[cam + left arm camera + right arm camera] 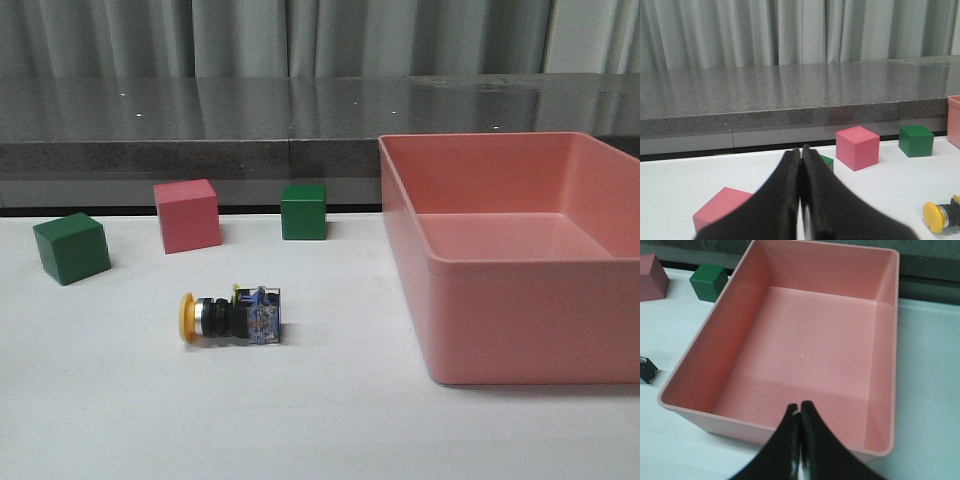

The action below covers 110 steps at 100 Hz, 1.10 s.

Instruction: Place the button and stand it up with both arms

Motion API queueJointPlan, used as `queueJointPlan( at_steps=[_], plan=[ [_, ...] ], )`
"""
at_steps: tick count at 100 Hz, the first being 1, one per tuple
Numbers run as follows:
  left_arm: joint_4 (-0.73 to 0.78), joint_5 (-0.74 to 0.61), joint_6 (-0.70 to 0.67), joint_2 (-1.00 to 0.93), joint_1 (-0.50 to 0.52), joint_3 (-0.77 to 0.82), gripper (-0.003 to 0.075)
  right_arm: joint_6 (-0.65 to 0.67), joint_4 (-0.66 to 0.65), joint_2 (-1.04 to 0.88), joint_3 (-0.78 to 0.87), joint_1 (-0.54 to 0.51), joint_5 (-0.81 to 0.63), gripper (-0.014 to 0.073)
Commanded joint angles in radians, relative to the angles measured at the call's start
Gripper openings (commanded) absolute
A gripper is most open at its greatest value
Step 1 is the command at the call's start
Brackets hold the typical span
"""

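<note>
The left gripper (pixel 801 192) and right gripper (pixel 800 440) both have fingers pressed together, empty. The button (pixel 232 316) lies sideways, its cap pointing to 9 o'clock; no writing is legible.

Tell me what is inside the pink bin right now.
Nothing shows inside the pink bin: the right wrist view looks down on its bare floor, with no object on it. Only the strip nearest the camera is hidden by the shut right gripper. The button lies outside, on the table.
</note>
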Motion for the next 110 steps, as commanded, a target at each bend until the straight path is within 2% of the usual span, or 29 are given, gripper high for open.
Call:
queueJointPlan(
  at_steps=[1,18,37,47,60,76,83,92,102,110],
  plan=[
    [-0.012,-0.105,-0.006,-0.032,0.002,0.044,-0.0020,0.005,0.020,-0.088,0.039,-0.004,-0.113,-0.0062],
    [-0.113,-0.159,-0.006,-0.032,0.002,0.044,-0.0019,0.005,0.020,-0.181,0.081,-0.004,-0.127,-0.0062],
    [-0.396,-0.206,-0.006,-0.032,0.002,0.042,-0.0020,0.005,0.020,-0.184,0.081,-0.004,-0.135,-0.0062],
    [-0.398,-0.225,-0.006,-0.029,0.002,0.017,-0.0020,0.005,0.020,-0.184,0.081,-0.004,-0.135,-0.0062],
    [-0.400,-0.006,-0.006,0.048,0.002,-0.112,-0.0020,0.005,0.020,-0.184,0.081,-0.004,-0.138,-0.0062],
    [-0.380,0.306,0.008,0.309,0.002,-0.345,-0.0020,0.005,0.020,-0.184,0.081,-0.004,-0.141,-0.0062],
    [-0.382,0.426,0.101,0.449,0.002,-0.454,-0.0020,0.005,0.020,-0.184,0.081,-0.004,-0.141,-0.0062],
    [-0.391,0.545,0.310,0.618,-0.002,-0.580,-0.0020,0.005,0.020,-0.184,0.081,-0.004,-0.140,-0.0062],
    [-0.439,0.606,0.545,0.765,-0.015,-0.672,-0.0019,0.005,0.020,-0.184,0.081,-0.004,-0.140,-0.0062],
    [-0.543,0.612,0.743,0.866,-0.027,-0.712,-0.0019,0.005,0.020,-0.184,0.081,-0.004,-0.139,-0.0062]
  ],
)
